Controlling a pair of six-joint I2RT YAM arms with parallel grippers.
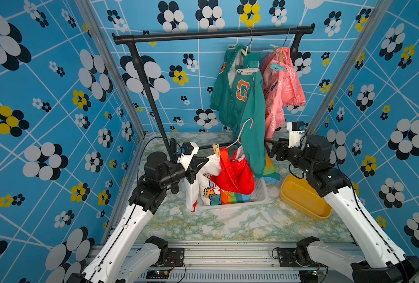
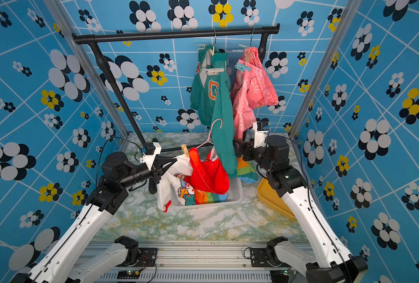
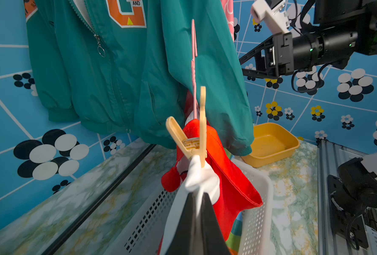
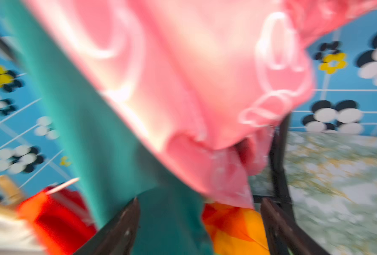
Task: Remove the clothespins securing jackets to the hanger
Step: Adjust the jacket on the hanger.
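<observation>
Your left gripper [image 3: 198,195] has its jaws clamped on the red jacket's [image 1: 235,176] white sleeve [image 3: 202,178], likely holding it up so the tan clothespin [image 3: 194,141] stands clear. Your right gripper [image 4: 199,201], jaws wide and empty, hovers beside the green jacket [image 1: 242,105], probably to take that pin.

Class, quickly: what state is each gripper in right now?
Left gripper: shut on the white sleeve of the red jacket.
Right gripper: open, holding nothing.
</observation>
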